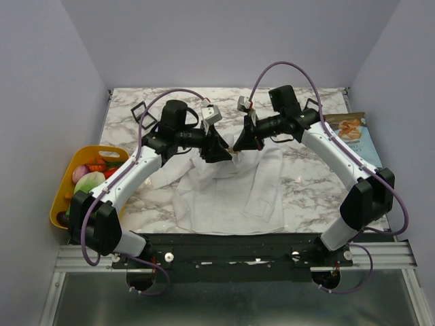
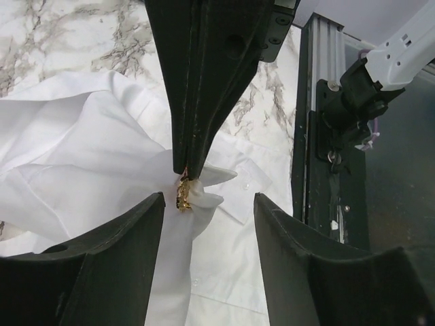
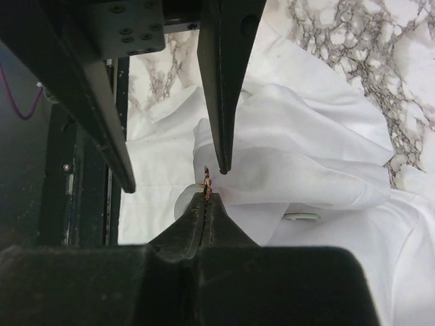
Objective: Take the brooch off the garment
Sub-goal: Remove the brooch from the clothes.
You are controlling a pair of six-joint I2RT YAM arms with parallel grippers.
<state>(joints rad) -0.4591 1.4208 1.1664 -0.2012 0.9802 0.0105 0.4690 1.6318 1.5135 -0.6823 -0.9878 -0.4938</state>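
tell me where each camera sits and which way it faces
top: above and behind, looking down at the table; left arm, right arm over the shirt
left wrist: on that wrist, past open left fingers to the brooch
right wrist: on that wrist, along shut right fingers pinching the brooch
shared: both wrist views show the brooch and the other arm's fingers

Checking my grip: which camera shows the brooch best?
Left wrist: the brooch glints gold at the right gripper, against the garment. Right wrist shows only a sliver above its shut jaws; top view: too small to tell.
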